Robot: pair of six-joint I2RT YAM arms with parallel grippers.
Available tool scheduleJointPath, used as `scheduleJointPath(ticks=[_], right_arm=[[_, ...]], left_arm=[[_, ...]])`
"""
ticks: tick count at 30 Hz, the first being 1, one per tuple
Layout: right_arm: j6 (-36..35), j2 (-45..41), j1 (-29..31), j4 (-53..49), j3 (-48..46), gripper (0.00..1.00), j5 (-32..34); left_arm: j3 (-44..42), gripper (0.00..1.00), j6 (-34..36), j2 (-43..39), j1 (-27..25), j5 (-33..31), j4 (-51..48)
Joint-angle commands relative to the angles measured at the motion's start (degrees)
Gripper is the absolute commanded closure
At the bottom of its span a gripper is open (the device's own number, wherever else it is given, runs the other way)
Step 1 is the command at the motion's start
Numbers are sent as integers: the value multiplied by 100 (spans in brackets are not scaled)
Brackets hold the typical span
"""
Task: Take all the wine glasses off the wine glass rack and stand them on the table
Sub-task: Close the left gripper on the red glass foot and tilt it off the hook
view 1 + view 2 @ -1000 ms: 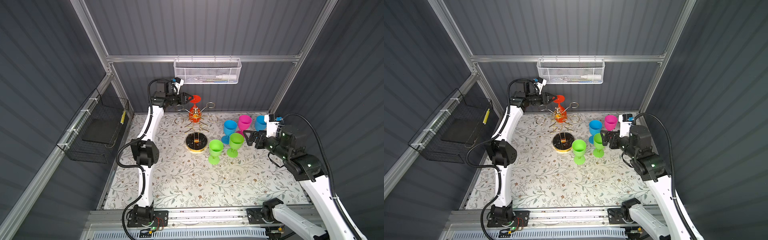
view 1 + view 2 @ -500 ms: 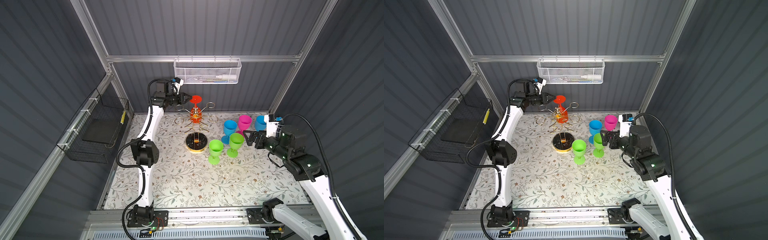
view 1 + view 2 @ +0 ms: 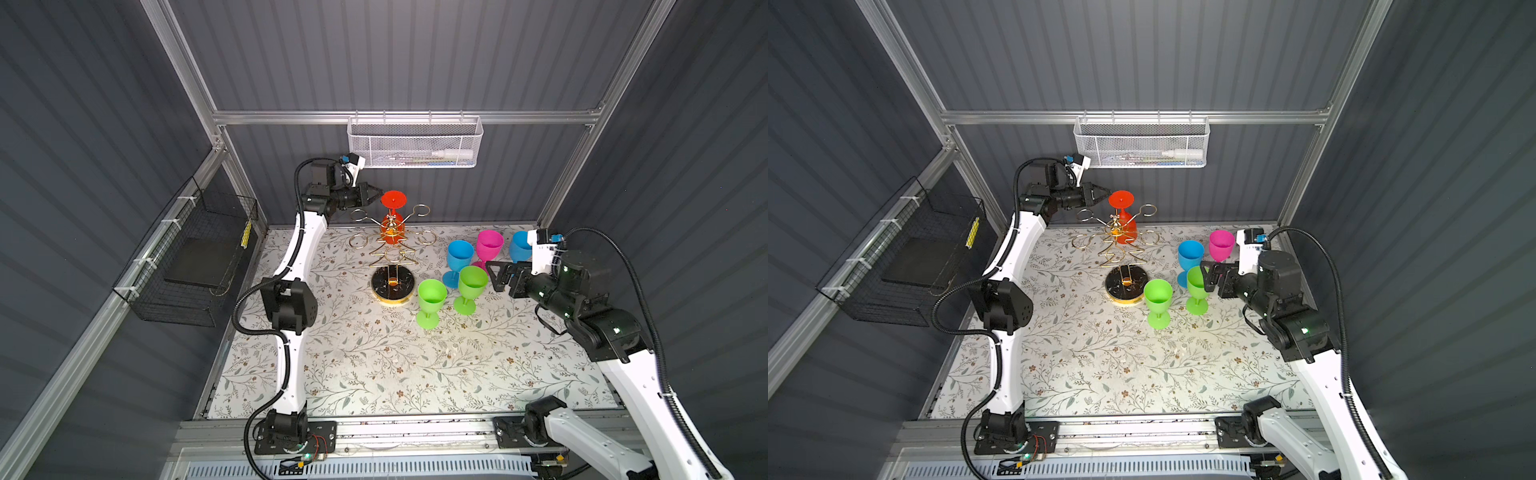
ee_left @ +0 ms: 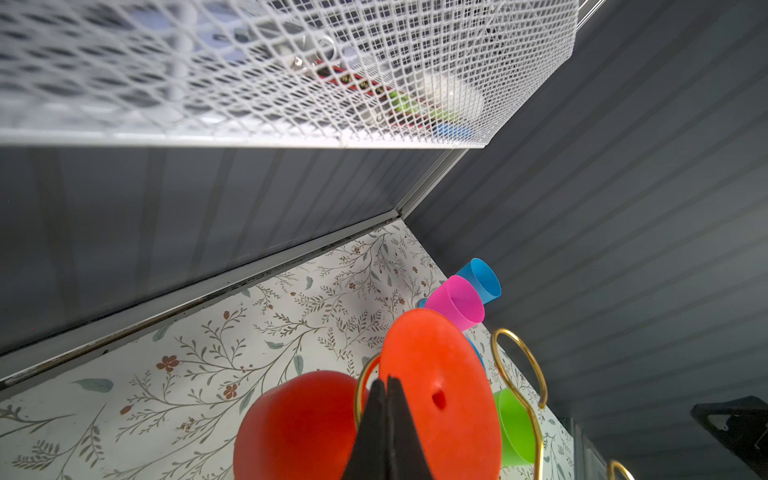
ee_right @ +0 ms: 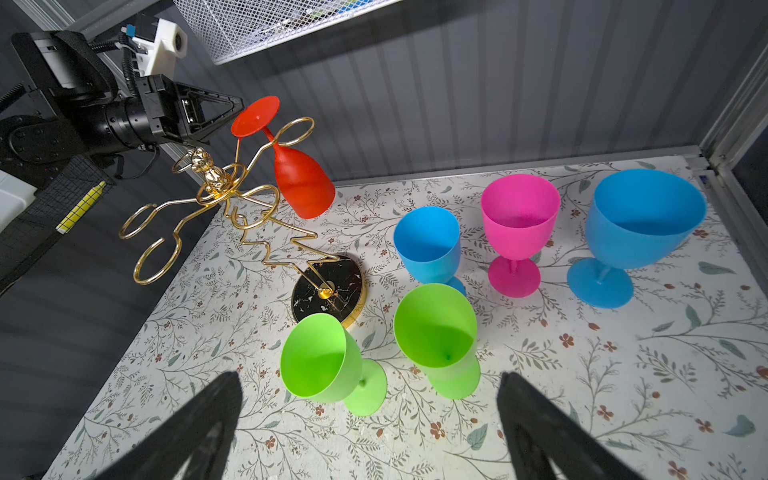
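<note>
Hanging wine glass (image 5: pixel 303 183); foot rim at closed left jaws

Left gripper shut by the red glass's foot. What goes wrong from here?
1. The left gripper looks fully shut at the foot rim of the red wine glass: the pinch may be thin or empty, so it could slip.
2. Its stem sits in a ring of the wine glass rack; a skewed pull may tip the rack onto the green glass by its base.
</note>
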Motion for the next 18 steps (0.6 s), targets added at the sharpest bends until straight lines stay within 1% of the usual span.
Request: scheduleJointPath(ticks=[1,2,3,4,5,7,10,11,18], right_arm=[[24,-42,23,104,-62,2,57],[24,-50,23,105,-66,2,55],[24,-51,23,98,-67,2,55],[19,-51,23,99,-69,2,55],[15,-60,23,101,-68,3,55],[15,-73,23,98,-67,2,64],[15,-86,23,87,-68,2,68],[15,-86,21,81,-74,2,73],[15,-86,23,78,-67,2,97]], left_arm=[[-18,100,-182,-280,41,219,201],[-14,98,-180,-281,41,222,204],[-7,89,-166,-281,39,227,182],[8,65,-143,-272,41,187,119],[20,49,-74,-264,42,100,26],[47,35,62,-256,41,-83,-159],[91,26,243,-223,40,-308,-368],[108,25,278,-203,41,-375,-420],[190,24,332,-13,-24,-377,-477]])
